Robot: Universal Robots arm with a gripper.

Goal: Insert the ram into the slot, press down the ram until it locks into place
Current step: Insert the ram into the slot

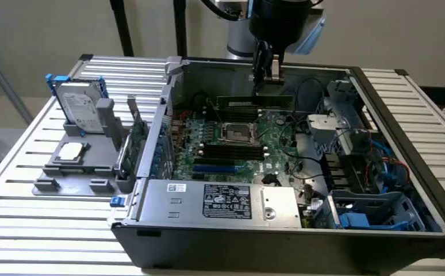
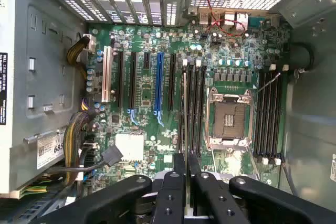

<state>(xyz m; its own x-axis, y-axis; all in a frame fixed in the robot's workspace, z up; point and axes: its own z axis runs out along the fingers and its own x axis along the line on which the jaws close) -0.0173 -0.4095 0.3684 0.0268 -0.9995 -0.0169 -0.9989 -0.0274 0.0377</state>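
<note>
My gripper [image 1: 269, 87] hangs over the open computer case and is shut on the ram [image 1: 253, 102], a long thin green stick held level above the motherboard [image 1: 280, 144]. In the wrist view the ram [image 2: 185, 108] appears edge-on as a thin line running out from between the black fingers [image 2: 172, 192]. It lies over the group of black memory slots [image 2: 202, 106] beside the CPU socket [image 2: 227, 116], still well above them. In the exterior view these parallel black slots [image 1: 226, 150] sit just in front of the CPU socket [image 1: 234, 131].
A second group of black slots [image 2: 268, 119] lies on the far side of the CPU socket. A bright-blue socket [image 2: 159, 87] and cable bundles [image 2: 84, 124] are nearby. The power supply [image 1: 218, 201], a drive cage [image 1: 368, 213] and a hard drive [image 1: 80, 109] on a grey stand border the work area.
</note>
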